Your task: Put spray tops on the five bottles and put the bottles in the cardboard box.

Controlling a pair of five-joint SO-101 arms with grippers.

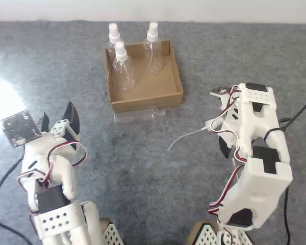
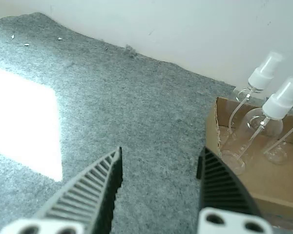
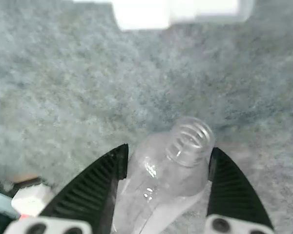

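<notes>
The cardboard box (image 1: pixel 169 89) sits at the table's far middle. Two clear bottles with white spray tops (image 1: pixel 123 71) (image 1: pixel 153 48) stand in it, and a third (image 1: pixel 113 34) is at its back left corner. Another clear bottle (image 1: pixel 140 116) lies on its side just in front of the box. A loose spray top (image 1: pixel 210 125) with its thin tube lies beside the right arm (image 1: pixel 255 132). My right gripper (image 3: pixel 169 148) is shut on an uncapped bottle (image 3: pixel 161 185), whose threaded neck points away. My left gripper (image 2: pixel 161 153) (image 1: pixel 56 113) is open and holds nothing, near-left of the box (image 2: pixel 215 131).
Grey felt covers the table. A bright patch of light (image 1: pixel 0 99) falls at the left edge. A pale wall (image 2: pixel 185 29) runs along the far side. Bare felt (image 1: pixel 143 173) lies between the two arms and in front of the lying bottle.
</notes>
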